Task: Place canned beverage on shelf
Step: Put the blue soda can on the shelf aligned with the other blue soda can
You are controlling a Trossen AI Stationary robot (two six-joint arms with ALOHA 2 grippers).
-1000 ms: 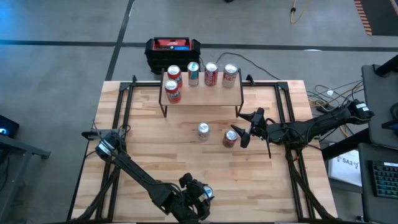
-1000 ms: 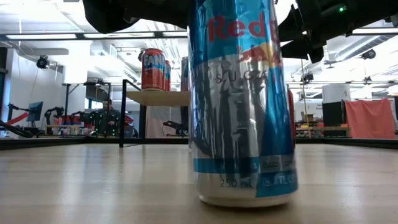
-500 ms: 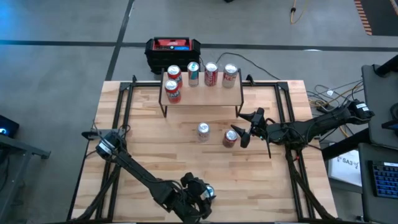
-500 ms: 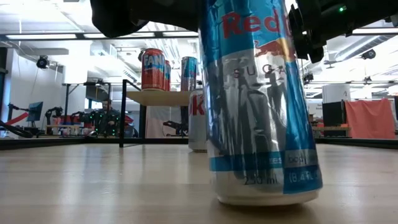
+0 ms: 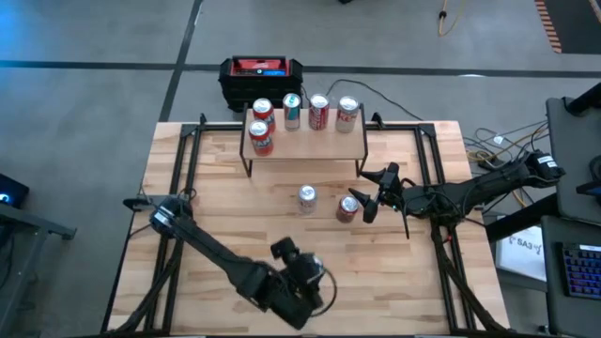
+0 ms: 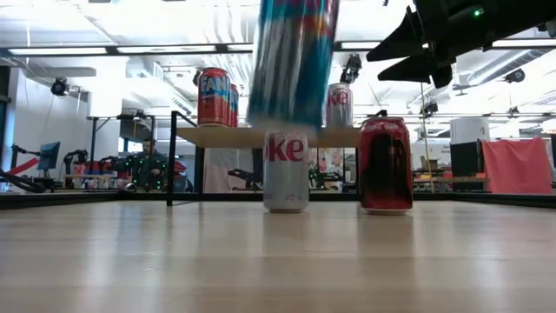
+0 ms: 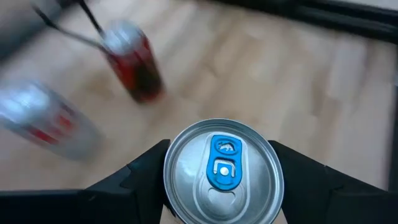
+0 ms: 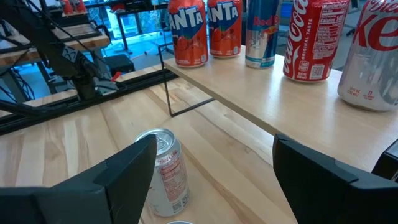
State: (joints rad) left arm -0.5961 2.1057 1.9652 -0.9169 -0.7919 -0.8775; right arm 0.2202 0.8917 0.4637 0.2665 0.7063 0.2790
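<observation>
A blue and silver canned beverage (image 6: 291,61) hangs above the near part of the table, with my left gripper (image 5: 305,279) shut on it. In the left wrist view its silver top with a blue tab (image 7: 224,169) sits between my two dark fingers. The shelf (image 5: 305,143), a wooden board on thin black legs, stands at the far middle and carries several cans. My right gripper (image 5: 369,199) waits open in the air at mid table, above a red can (image 5: 347,207), with a silver can (image 8: 163,171) in front of it. My left gripper pinches the can between its two fingers (image 7: 140,177), one on each side of the wall just under the top rim (image 7: 169,180). The fingers come slanting down from the table's left side. The can is lifted clear of the table and hangs slightly tilted.
A silver can (image 6: 286,169) and a red can (image 6: 385,165) stand on the table between the lifted can and the shelf. A black and red box (image 5: 261,71) sits on the floor behind the table. The shelf board has bare wood in front of its cans (image 5: 319,145).
My left gripper has risen with the blue and silver can and gone a little toward the far edge. The can, which stood on the table close to the low camera, is now lifted clear and slightly tipped.
</observation>
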